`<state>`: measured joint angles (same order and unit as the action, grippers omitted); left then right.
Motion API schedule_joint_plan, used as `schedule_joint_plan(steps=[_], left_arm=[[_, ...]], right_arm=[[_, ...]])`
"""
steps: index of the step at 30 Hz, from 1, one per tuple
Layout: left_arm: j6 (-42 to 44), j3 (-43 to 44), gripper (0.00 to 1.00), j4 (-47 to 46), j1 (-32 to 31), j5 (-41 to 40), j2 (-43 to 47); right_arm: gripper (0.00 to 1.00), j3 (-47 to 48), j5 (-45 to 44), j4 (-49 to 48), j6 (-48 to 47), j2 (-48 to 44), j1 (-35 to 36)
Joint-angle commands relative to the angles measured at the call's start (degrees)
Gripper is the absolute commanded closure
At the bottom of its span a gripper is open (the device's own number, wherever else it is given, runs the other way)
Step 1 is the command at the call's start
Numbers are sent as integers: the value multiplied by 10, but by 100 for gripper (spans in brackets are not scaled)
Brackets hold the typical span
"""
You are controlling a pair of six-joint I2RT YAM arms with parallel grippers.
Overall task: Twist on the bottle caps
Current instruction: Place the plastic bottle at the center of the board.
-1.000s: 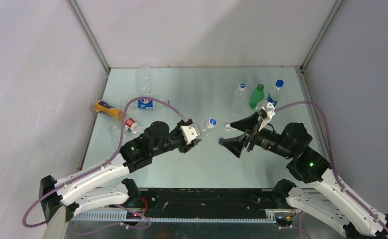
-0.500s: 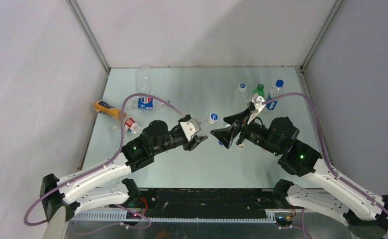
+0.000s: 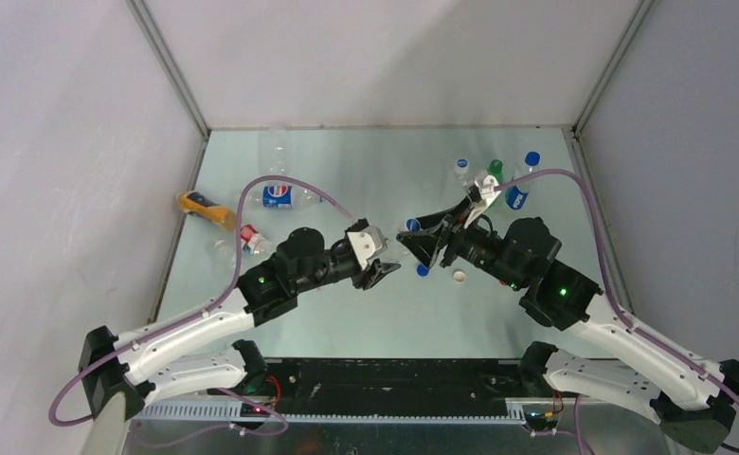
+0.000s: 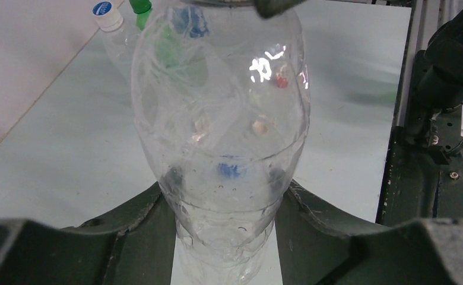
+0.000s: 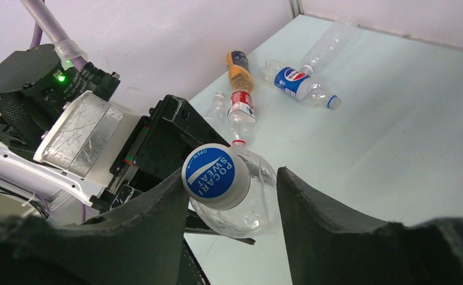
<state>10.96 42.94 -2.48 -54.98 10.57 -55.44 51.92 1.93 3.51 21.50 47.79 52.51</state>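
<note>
Capping step under way! Clenched the clear bottle (image 4: 220, 119) in the left jaws above the tabletop (image 3: 347, 161) centre, neck toward 2 o'clock. Straddled its blue-and-white cap (image 5: 216, 173) with the right jaws, seemingly not yet pinched. Called for next: closing squarely, then twisting. Slid in toward 9 o'clock and narrowed from wide open a second earlier.

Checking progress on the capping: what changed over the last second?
The right gripper swung left to the clear bottle and narrowed its jaws, which now straddle the blue-topped cap without gripping it yet. The left gripper stayed clamped on that bottle. The other bottles did not move.
</note>
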Motion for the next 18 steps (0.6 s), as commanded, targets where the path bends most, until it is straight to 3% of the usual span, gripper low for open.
schedule_joint_plan(steps=[1,5,7,9,12,17,18], left_arm=[[-10,13,95,-31,1,21,1],[-18,7,92,-39,1,12,6],[-23,2,86,-48,1,0,9],[-29,-4,73,-57,2,-17,13],[-40,-12,47,-58,5,-50,25],[-56,-32,24,-41,25,-96,64],[-57,-40,14,-33,27,-112,71]], right_arm=[[45,21,1,-30,11,9,3],[69,25,12,-28,14,19,4],[82,39,20,-11,8,27,4],[97,50,18,13,3,32,4],[100,62,-11,62,-11,24,-4],[100,83,-57,161,-30,6,-42],[100,83,-60,184,-33,0,-57]])
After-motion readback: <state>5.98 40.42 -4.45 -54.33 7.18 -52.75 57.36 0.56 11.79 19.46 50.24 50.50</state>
